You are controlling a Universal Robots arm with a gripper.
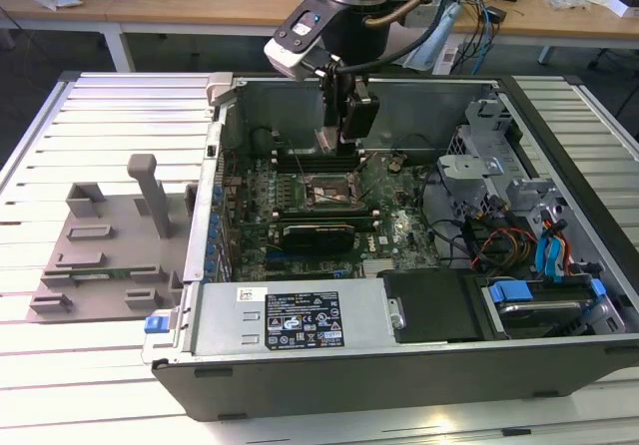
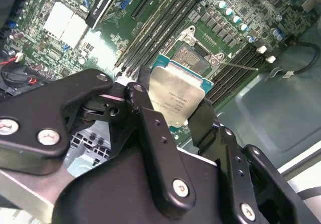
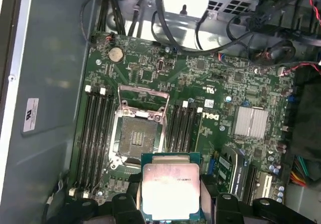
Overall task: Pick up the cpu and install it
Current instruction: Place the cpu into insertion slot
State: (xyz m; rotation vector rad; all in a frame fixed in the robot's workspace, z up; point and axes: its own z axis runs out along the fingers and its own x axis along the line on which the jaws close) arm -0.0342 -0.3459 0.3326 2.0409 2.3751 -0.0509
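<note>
A slatted pale tabletop [image 1: 90, 385] carries an open computer case [image 1: 300, 327] that takes up the middle of the exterior view and its 3 o'clock side. A grey plastic fixture [image 1: 110, 255] with raised blocks lies at the exterior view's 9 o'clock, just beside the case wall. Inside the case, the green motherboard [image 1: 300, 216] lies flat, with a long black expansion card [image 1: 318, 233] toward 6 o'clock of the board's middle.

The arm comes down from 12 o'clock, and its end effector [image 1: 335, 146] hangs inside the case above the board. The black fingers [image 2: 143, 108] are closed on the cpu [image 2: 175, 96], one on each of two opposite edges, so the chip is clamped between them with its silver top facing the cameras in both wrist views. The cpu socket [image 3: 135, 138] lies bare with its metal frame [image 3: 143, 101] swung up. In the first wrist view the held cpu [image 3: 170, 191] hangs clear of the board, just beside the socket rather than over it.
</note>
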